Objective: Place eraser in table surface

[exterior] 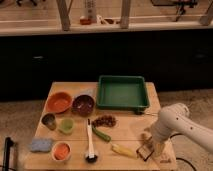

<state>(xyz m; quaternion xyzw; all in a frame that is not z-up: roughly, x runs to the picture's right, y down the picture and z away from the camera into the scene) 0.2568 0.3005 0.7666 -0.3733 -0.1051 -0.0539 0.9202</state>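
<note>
The eraser [144, 152], a small block with a tan top and a dark side, is at the front right corner of the pale wooden table surface [130, 131], just right of the yellow corn [122, 149]. My gripper [151, 144] is right at the eraser, coming down from the white arm [172, 122] on the right. The eraser rests on the wood and does not hang from the gripper.
A green tray [122, 93] stands at the back right. Orange bowl [59, 102], brown bowl [83, 105], metal cup [48, 120], green cup [66, 125], blue-grey sponge [40, 145], small orange bowl [61, 150], white-handled brush [90, 142], cucumber [101, 133], grapes [105, 120].
</note>
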